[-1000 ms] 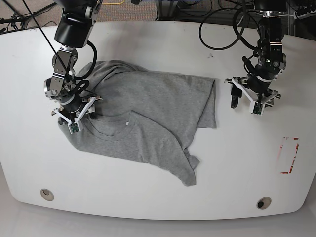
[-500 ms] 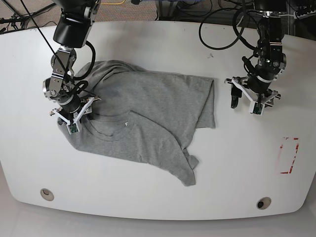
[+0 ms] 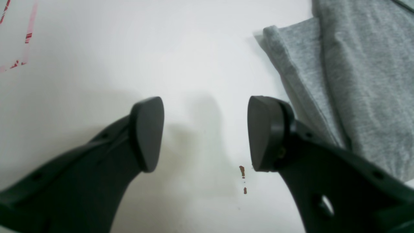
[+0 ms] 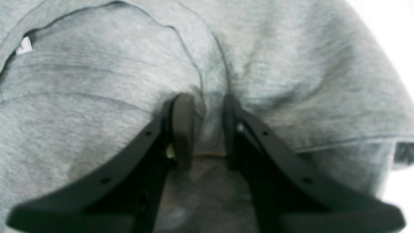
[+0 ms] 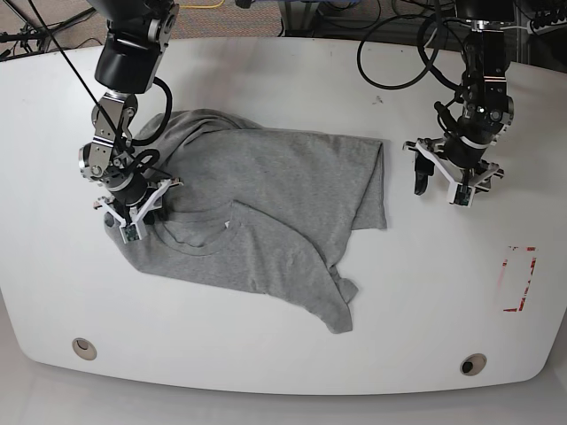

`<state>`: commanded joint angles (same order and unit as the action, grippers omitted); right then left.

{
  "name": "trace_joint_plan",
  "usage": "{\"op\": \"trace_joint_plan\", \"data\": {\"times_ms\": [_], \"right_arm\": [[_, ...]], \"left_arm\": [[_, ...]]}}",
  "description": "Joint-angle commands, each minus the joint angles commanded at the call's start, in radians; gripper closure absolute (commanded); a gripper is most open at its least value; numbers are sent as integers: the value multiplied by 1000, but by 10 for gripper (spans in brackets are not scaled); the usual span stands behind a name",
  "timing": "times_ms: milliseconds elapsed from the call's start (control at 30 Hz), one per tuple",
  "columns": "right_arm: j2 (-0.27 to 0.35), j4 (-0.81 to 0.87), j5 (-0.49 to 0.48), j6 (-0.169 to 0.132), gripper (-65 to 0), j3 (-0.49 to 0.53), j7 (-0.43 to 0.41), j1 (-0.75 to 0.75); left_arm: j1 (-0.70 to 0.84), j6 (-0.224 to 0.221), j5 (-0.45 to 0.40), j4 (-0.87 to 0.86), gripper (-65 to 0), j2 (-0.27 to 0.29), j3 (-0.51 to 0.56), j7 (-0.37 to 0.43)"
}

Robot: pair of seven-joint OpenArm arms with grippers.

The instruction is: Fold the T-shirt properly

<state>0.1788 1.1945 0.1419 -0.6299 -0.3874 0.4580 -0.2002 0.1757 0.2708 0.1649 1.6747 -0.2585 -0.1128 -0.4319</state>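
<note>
Between the right gripper [image 4: 203, 129] fingers sits a pinched ridge of the T-shirt [image 5: 266, 212], near its collar. Rumpled cloth stretches across the table [image 5: 283, 354] toward the left gripper [image 5: 454, 182], spread empty beside the hem.

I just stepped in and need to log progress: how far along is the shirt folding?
Early. Done: nothing tidy yet; the T-shirt lies rumpled on the table. In hand: the right gripper pinches cloth beside the collar. The left gripper is open over bare table. Left: flattening and all folds.
</note>
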Motion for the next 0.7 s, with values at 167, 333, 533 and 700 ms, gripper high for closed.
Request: {"op": "trace_joint_plan", "data": {"times_ms": [167,333,533,700], "right_arm": [[-3,64,0,0,0,5,15,9],[-32,201,2,-8,0,8,74,40],[-52,330,0,-9,0,9,152,52],[-66,416,0,-9,0,11,193,57]], "left_arm": [[0,0,0,0,-375,0,0,0],[0,0,0,0,-375,2,28,0],[0,0,0,2,-375,2,68,0],[0,0,2,2,-375,3,94,0]]}}
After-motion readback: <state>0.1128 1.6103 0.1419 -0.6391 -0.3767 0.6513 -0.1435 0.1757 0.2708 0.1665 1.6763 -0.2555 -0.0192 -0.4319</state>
